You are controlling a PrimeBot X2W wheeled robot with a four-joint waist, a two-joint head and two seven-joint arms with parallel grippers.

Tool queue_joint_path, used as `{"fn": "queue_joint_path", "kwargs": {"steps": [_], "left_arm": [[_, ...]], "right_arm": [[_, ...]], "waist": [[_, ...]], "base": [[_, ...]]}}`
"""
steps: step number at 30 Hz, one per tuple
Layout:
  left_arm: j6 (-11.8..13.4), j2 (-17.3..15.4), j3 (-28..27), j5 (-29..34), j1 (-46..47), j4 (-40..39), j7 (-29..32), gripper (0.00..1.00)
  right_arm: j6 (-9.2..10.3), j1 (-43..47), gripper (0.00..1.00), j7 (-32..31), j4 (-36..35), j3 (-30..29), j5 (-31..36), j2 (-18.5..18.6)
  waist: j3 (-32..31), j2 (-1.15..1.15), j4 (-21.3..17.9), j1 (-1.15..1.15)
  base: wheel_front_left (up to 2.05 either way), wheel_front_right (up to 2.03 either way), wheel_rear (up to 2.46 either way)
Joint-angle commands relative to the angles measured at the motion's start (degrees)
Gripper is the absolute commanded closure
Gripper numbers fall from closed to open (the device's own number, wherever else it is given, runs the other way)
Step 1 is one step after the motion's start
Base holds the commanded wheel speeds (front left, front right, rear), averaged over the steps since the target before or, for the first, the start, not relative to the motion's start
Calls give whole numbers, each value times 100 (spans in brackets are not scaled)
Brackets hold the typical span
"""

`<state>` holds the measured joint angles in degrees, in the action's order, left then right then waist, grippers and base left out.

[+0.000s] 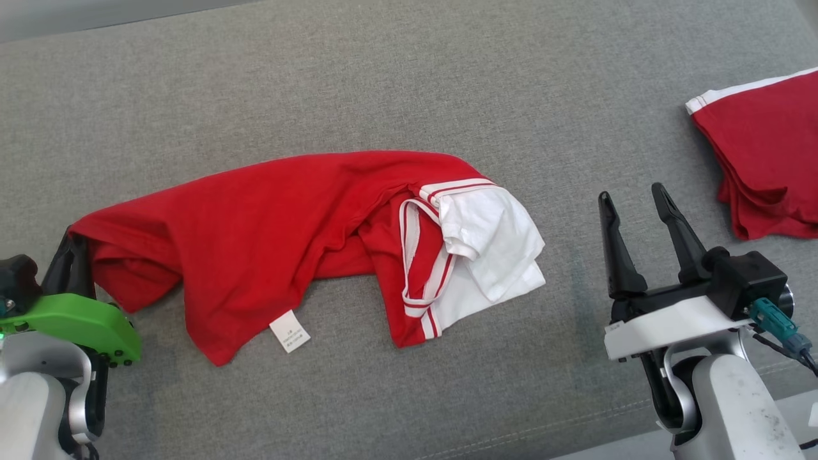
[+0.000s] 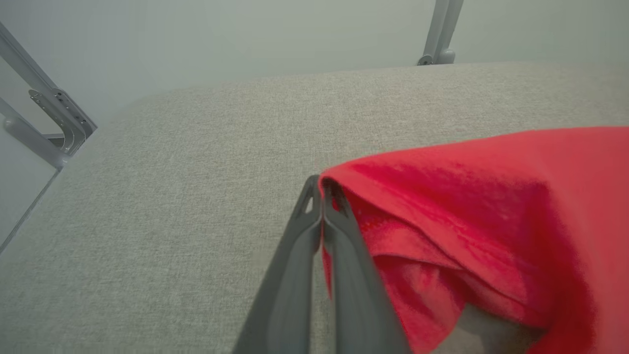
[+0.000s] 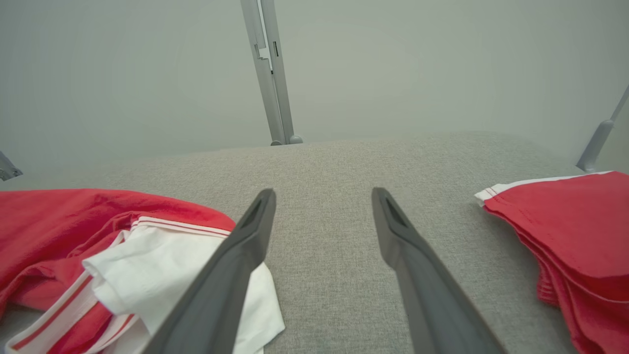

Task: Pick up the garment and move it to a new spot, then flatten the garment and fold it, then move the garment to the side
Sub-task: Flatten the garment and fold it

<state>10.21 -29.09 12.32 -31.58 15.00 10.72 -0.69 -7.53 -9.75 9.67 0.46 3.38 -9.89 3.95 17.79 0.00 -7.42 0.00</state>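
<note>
Colleague: Start at the left. What has your left end effector got?

Me: My left end effector (image 2: 319, 186) is closed. Its two fingers are pressed together on the far-left edge of the garment (image 1: 268, 230), with red cloth pinched at the tips and draped over one finger.

Colleague: Where does the garment lie?

Me: It lies crumpled across the middle of the grey bench (image 1: 383, 76), reaching rightwards from my left grip. A label (image 1: 289, 331) shows at its near edge. A white sleeve (image 1: 492, 236) with red-striped trim is bunched at its right end.

Colleague: How will it handle?

Me: I judge it light, soft and limp. From one pinch it will sag and drag, and the layers may slide apart. A second hold at the right end, on the sleeve or the hem beside it, should carry it more evenly.

Colleague: And your right side?

Me: My right end effector (image 1: 631, 195) stands wide open and holds nothing. It is over the bench, right of the sleeve and apart from it. Further right lies a folded red pile (image 1: 767, 160), cut off at the right of the head view.

Colleague: Anything unclear?

Me: I can't tell how many layers I've pinched, because my fingers hide that. The folds hide the other sleeve and most of the hem, so the garment's true outline is hard to read.
</note>
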Motion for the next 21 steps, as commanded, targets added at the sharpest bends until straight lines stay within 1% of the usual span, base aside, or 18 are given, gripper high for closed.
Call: {"fn": "queue_joint_path", "kwargs": {"steps": [1, 2, 8, 11, 17, 21], "left_arm": [[-61, 75, 9, -33, 126, 118, -48, 54], [-107, 132, 32, -78, 160, 225, -82, 0], [-233, 386, 70, -216, 275, 874, -362, 0], [-175, 439, 4, -263, 155, 1070, -534, 0], [-112, 458, -168, -376, -251, 1079, -832, 0], [-67, 476, -304, -424, -478, 817, -1106, 0]], "right_arm": [[8, -57, 0, 30, 34, 9, -8, -7], [9, -76, 0, 41, 46, 10, -18, -5], [8, -98, 0, 68, 124, 13, -39, -20], [9, -78, 0, 70, 141, -17, -22, -21], [9, 16, 0, 23, 115, -154, 37, -1], [8, 57, 0, 37, 29, -275, 87, 23]], "waist": [[48, 0, -23, 0], [60, 0, -33, 0], [42, 0, -54, 0], [-23, 0, -27, 0], [-182, 0, 119, 0], [-287, 0, 246, 0]], "base": [[0, 0, 0], [0, 0, 0], [0, 0, 0], [0, 0, 0], [0, 0, 0], [0, 0, 0]]}}
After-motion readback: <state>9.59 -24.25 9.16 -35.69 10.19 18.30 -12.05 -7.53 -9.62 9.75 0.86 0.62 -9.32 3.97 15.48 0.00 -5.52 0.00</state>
